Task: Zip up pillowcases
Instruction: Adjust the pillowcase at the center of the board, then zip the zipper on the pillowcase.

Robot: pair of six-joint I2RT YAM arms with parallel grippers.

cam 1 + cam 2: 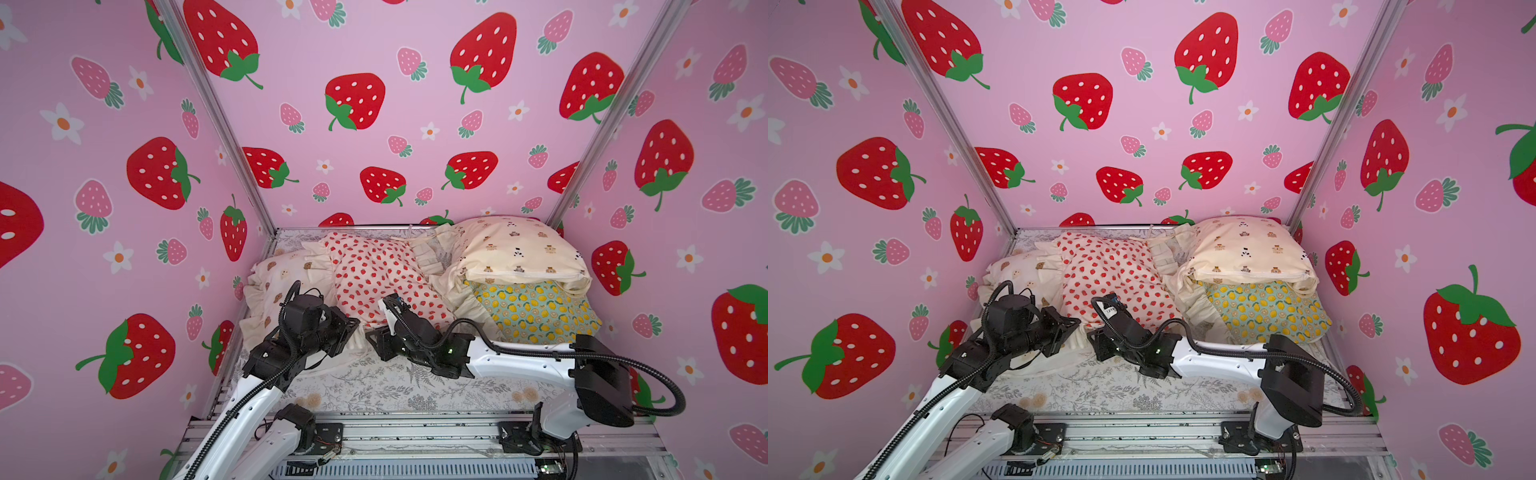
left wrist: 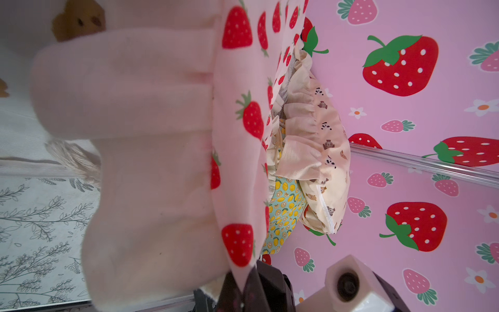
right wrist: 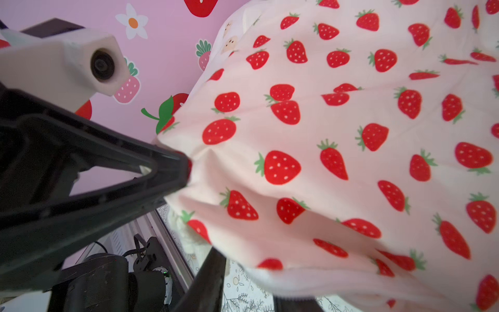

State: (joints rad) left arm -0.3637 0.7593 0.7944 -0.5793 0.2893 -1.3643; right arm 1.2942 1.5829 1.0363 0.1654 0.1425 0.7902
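No zip slider or teeth can be made out on the strawberry pillowcase (image 1: pixel 374 274). Its near ruffled edge is bunched, and both arms cover it in both top views. The left gripper (image 3: pixel 186 167) is clamped tight on a pinch of that edge, with fabric puckering at its tip. The right gripper (image 1: pixel 374 338) sits just beside it at the same edge. In the right wrist view its jaws stand partly apart with the hem between them, but I cannot tell whether they actually grip the cloth.

There are four pillowcases. The strawberry one lies in the middle. The white bear-face pillowcase (image 1: pixel 274 282) lies to its left, partly under it and half hidden by the left arm. To its right is a stack of two. The cream small-bear pillowcase (image 1: pixel 519 249) is on top, with a white zip seam showing along its near side. It covers much of the lemon pillowcase (image 1: pixel 536 311) beneath it.

One fern-print sheet (image 1: pixel 374 386) lies under all of them and is bare on the near side of the strawberry pillowcase. Two arms are in view, the left one cut off at the frame's lower edge
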